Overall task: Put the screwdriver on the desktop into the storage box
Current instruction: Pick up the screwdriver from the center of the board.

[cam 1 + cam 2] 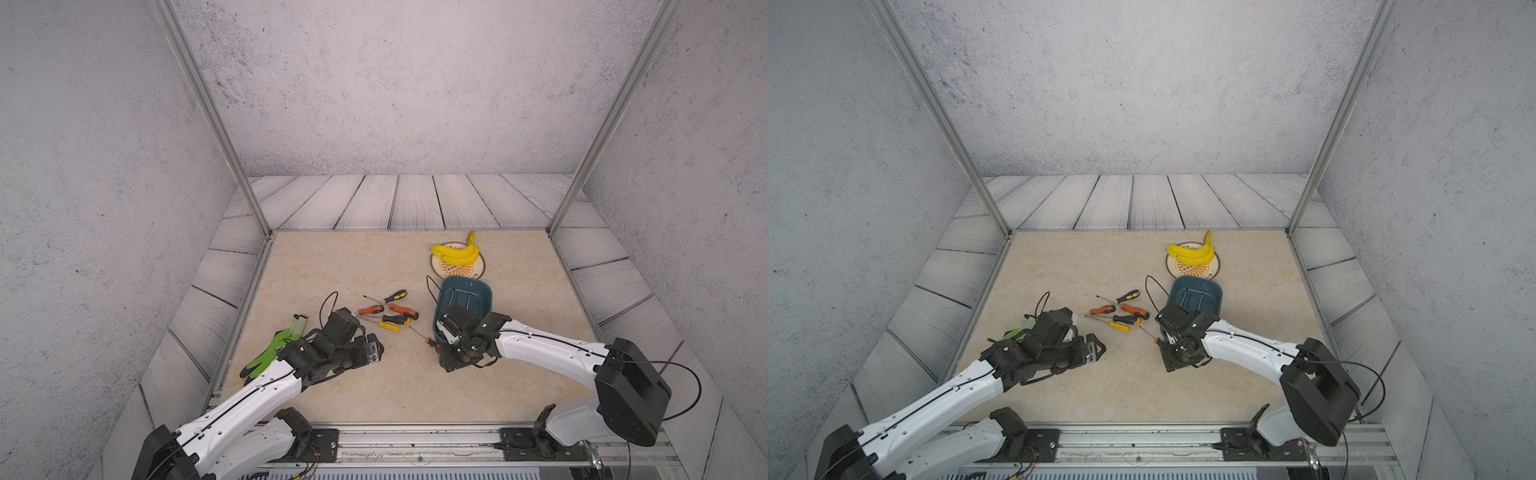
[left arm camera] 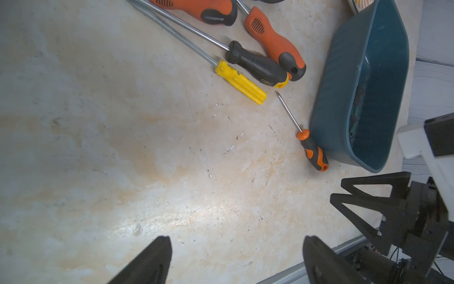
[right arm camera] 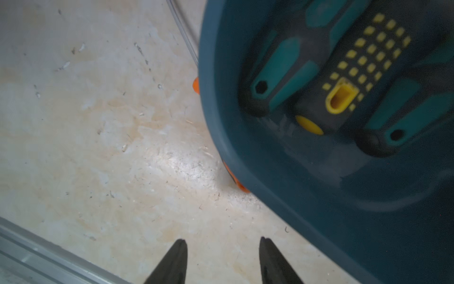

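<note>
small screwdriver: on desktop, handle just beside storage box near-left wall.
risk: a finger clips the wall and shoves the box; thin shaft slips from a loose pinch.
cluster: five more, left of box.
box contents: three screwdrivers.
plate: bananas, far side.
right gripper: part open, empty, near box end.
left gripper: wide open, empty.

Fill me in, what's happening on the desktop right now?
Three screwdrivers lie in the storage box. The right end effector hangs open and empty beside it, near a small orange-black screwdriver lying alongside the box's wall. The left end effector, open and empty, hovers near a cluster of screwdrivers on the desktop.
</note>
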`<act>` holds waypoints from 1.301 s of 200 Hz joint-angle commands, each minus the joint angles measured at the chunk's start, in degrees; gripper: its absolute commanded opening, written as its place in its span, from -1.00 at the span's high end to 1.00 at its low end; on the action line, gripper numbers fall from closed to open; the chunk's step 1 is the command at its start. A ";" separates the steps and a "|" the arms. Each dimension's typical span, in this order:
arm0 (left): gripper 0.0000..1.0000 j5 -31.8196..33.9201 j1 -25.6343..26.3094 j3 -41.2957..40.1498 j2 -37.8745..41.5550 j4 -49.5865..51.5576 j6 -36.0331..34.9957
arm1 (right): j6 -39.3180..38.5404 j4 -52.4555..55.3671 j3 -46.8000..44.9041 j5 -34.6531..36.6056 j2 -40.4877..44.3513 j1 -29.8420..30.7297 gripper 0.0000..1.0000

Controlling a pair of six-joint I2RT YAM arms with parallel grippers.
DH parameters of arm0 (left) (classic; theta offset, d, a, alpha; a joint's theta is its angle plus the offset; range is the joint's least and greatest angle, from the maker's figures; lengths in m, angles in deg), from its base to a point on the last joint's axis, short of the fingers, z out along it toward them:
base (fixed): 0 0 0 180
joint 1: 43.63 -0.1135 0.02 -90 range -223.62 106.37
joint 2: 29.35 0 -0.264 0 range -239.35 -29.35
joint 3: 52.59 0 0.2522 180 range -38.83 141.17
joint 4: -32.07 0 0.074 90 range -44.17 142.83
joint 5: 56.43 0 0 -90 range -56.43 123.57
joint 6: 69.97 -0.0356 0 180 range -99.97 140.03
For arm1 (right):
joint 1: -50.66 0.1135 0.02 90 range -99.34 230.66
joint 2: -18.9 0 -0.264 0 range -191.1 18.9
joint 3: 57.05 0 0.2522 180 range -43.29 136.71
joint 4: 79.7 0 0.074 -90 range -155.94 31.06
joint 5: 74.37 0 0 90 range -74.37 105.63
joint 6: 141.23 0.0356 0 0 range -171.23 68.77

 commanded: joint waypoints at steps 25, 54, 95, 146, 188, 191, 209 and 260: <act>-0.79 0.00 -0.59 -0.95 -0.30 -0.54 0.07 | -1.98 -1.87 1.04 4.89 -3.47 0.29 -0.06; -0.79 -0.08 -0.64 -1.01 -0.47 -0.72 0.22 | -2.87 -3.26 1.55 7.07 -4.56 0.30 -0.06; -0.79 -0.28 -0.72 -1.00 -1.08 -1.09 0.37 | -4.50 -3.93 3.83 9.00 -7.72 0.26 -0.06; -0.79 -0.24 -0.72 -1.39 -0.60 -1.19 0.71 | -5.41 -4.32 6.11 9.00 -11.23 0.30 -0.05; -0.79 -0.35 -0.73 -1.51 -0.73 -1.61 0.95 | -5.22 -4.78 6.93 6.43 -11.99 0.53 0.03; -0.79 -0.41 -0.73 -1.53 -0.73 -1.59 0.91 | -5.23 -4.74 7.01 6.36 -12.07 0.56 0.04; -0.79 -0.53 -0.81 -1.50 -1.08 -1.90 0.89 | -5.33 -4.66 7.61 6.12 -12.68 0.81 0.08; -0.79 -0.59 -0.81 -1.80 -0.80 -1.96 0.97 | -5.61 -4.40 9.47 6.29 -15.30 1.19 0.09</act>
